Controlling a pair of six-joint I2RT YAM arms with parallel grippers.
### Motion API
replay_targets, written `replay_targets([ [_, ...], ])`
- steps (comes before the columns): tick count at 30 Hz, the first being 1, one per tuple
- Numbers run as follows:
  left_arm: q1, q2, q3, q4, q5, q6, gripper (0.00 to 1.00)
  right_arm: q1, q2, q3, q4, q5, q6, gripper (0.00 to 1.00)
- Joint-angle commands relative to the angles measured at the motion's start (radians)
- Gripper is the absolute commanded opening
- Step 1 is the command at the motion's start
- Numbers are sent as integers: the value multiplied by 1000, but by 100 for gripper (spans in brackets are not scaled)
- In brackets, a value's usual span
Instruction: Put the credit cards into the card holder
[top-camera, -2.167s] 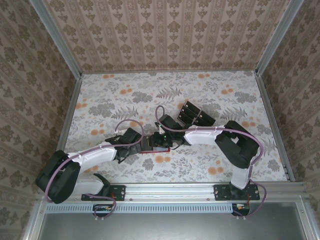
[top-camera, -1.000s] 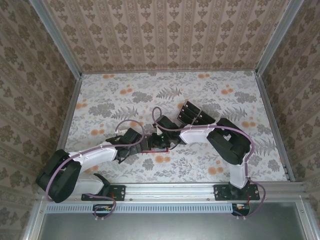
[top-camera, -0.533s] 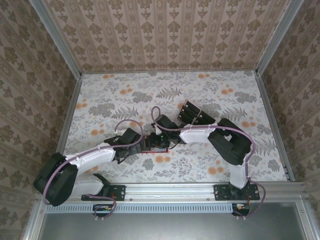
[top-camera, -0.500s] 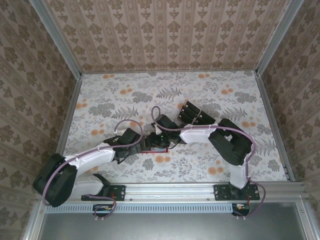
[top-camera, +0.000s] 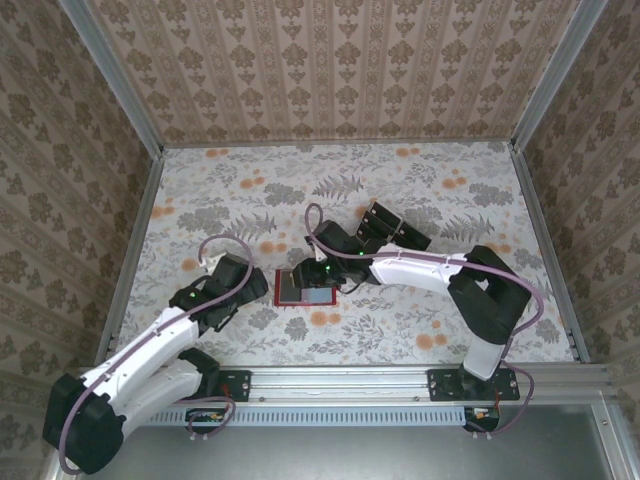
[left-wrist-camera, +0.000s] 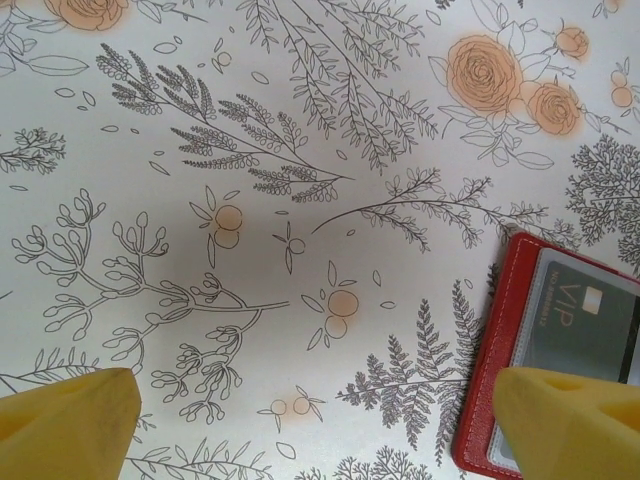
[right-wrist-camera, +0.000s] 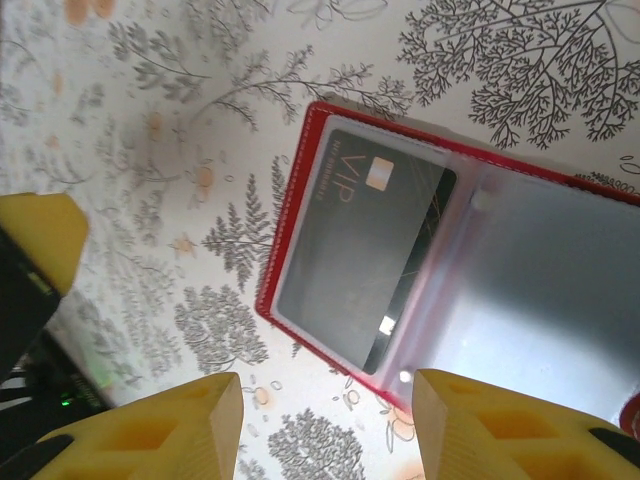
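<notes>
Ok so, looking at the floral worktop (top-camera: 220, 200) rn: the card holder (top-camera: 285, 288) is lying open and flat near the middle, a bit toward the near edge, between the two arms. It's red w/ clear pockets inside.

Right wrist view is the best look at it. The card holder (right-wrist-camera: 540, 280) is spread open, and a dark VIP card (right-wrist-camera: 360, 250) sits inside the left-hand clear pocket, fully tucked in afaict. The other pocket is all glare, so can't tell what's in it.

The right gripper (top-camera: 312, 280) hovers directly over the holder. Its yellow fingers (right-wrist-camera: 150, 430) are parted about halfway w/ nothing between them, just worktop and the holder's edge showing through the gap at the right gripper (right-wrist-camera: 325, 430). Not touching the VIP card, not gripping anything.

The left gripper (top-camera: 238, 283) is off to the left of the holder, just beside it. From its own cam the left gripper (left-wrist-camera: 320, 430) is spread as wide as it goes, empty, w/ bare worktop between the fingers (left-wrist-camera: 65, 420). The red edge of the card holder (left-wrist-camera: 490, 400) pokes in by the right-hand finger, w/ the VIP card (left-wrist-camera: 585, 325) visible in the pocket.

The other credit cards (top-camera: 395, 232) are bunched together behind the right arm, further back on the worktop, well apart from the holder. Too small to count tbh.
</notes>
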Motion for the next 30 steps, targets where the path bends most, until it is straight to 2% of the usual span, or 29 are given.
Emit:
replay_targets([
  [1, 8, 34, 24, -22, 23, 11, 100, 35, 63, 57, -79, 76, -51, 50],
  [7, -19, 119, 31, 29, 41, 3, 100, 71, 136, 116, -153, 204, -89, 50],
  [13, -59, 187, 64, 45, 32, 3, 100, 67, 106, 75, -188, 325, -95, 51],
  [22, -110, 264, 112, 68, 28, 15, 100, 1, 21, -36, -151, 335, -76, 51],
  [30, -145, 313, 140, 88, 22, 22, 100, -39, -35, -81, -93, 281, -70, 51],
])
